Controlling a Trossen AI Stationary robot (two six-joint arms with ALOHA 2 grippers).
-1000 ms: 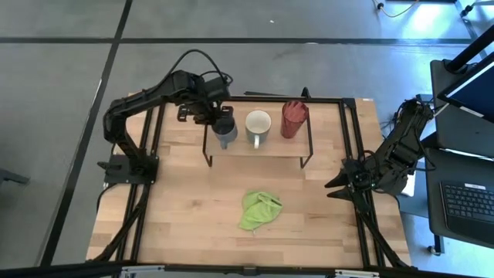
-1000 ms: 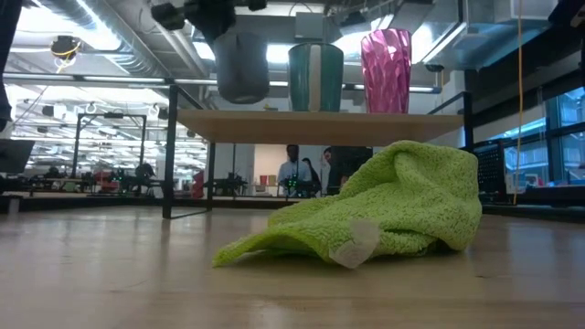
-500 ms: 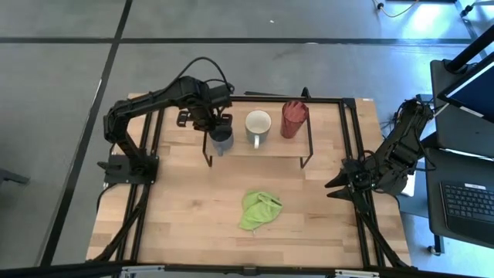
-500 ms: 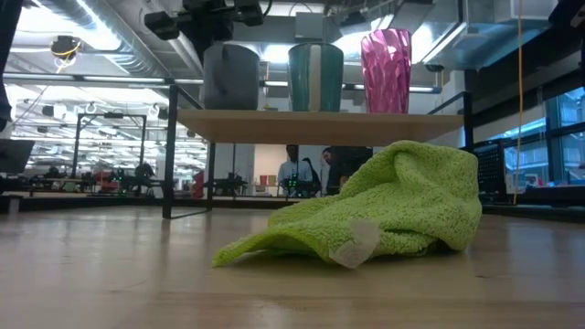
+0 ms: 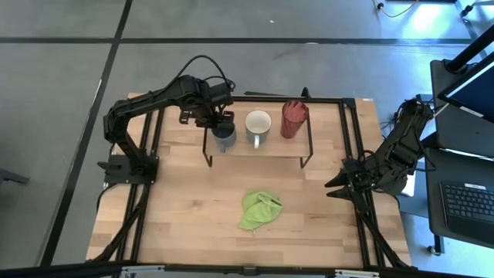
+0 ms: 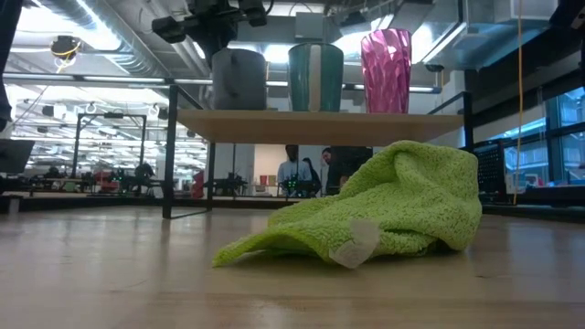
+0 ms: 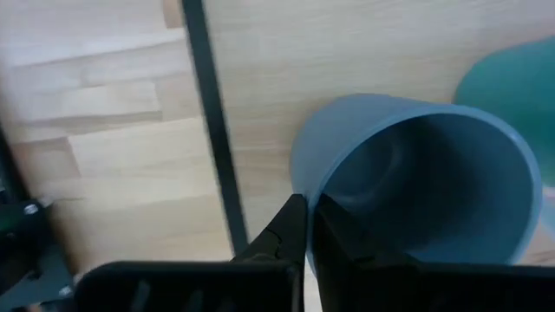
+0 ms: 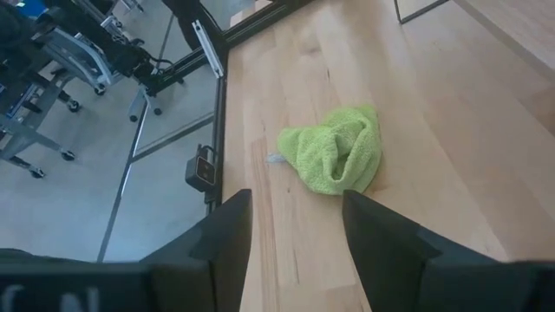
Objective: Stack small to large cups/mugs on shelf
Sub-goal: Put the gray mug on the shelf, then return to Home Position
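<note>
Here the left hand point(image 7: 305, 227) pinches the empty grey-blue mug's point(image 7: 425, 178) rim on the shelf point(image 5: 266, 145).

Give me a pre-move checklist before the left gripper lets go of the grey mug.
1. Grey-blue mug resting on the shelf: ok in the low view.
2. Mug upright: ok.
3. Left gripper pinching the mug's rim: ok, fingers shut on the wall.
4. Size order of grey-blue mug, cream mug, red tumbler: ok.
5. Clearance to the cream mug: ok, a gap shows.
6. Right gripper parked by the table's right edge, open: ok.
</note>
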